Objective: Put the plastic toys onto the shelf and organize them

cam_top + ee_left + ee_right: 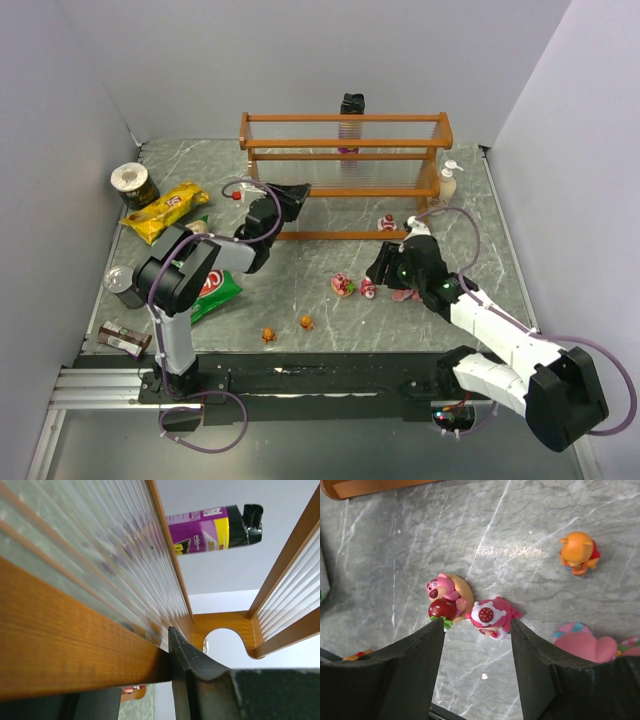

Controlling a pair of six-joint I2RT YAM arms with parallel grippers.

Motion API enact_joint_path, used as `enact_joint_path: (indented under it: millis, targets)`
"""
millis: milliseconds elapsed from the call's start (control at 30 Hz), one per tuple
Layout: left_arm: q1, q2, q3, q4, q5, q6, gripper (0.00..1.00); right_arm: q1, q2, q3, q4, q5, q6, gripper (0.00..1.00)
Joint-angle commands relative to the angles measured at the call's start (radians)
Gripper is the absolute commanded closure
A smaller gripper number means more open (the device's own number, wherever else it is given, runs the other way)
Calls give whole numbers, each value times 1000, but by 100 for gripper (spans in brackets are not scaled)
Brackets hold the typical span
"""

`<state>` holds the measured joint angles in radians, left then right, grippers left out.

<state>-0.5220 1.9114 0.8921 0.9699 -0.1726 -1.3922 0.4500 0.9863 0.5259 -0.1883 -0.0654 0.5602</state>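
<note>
The shelf (345, 175) stands at the back of the table. My left gripper (292, 193) is at its left end by the lowest tier. In the left wrist view the shelf's wooden rail (75, 650) lies between my left fingers (192, 675); no toy shows in them. My right gripper (383, 268) is open and hovers low over two pink toys (343, 285). In the right wrist view (477, 625) the white-fronted pink toy (492, 615) sits between the fingertips and the pink bear with a strawberry (445, 597) lies by the left tip. Two orange toys (268, 335) (306, 322) lie near the front.
Another pink toy (387, 223) lies by the shelf's foot and one (585, 642) by my right finger. An orange toy (579, 552) lies farther off. A purple spray bottle (215, 527) stands behind the shelf, a soap bottle (447, 182) at its right. Chip bags (165, 208) and cans (135, 183) lie left.
</note>
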Motion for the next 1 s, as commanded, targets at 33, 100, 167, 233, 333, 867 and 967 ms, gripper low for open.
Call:
enact_joint_path:
  millis: [33, 100, 167, 233, 333, 867, 967]
  targets:
    - [-99, -44, 1, -88, 9, -100, 99, 62, 38, 51, 12, 118, 15, 37]
    - [-114, -57, 1, -105, -24, -106, 99, 76, 60, 55, 12, 141, 17, 37]
    - [-121, -64, -1, -123, -41, -107, 99, 82, 78, 57, 12, 159, 20, 37]
    - [-124, -68, -2, -126, -47, -108, 99, 87, 84, 52, 21, 167, 21, 37]
    - [-124, -63, -9, -120, -39, -111, 99, 90, 94, 43, 47, 174, 17, 37]
    - [-124, -80, -4, -102, 13, -65, 36, 104, 167, 45, 89, 144, 43, 42]
    - [-124, -98, -15, -100, 16, -56, 20, 104, 189, 45, 90, 141, 55, 46]
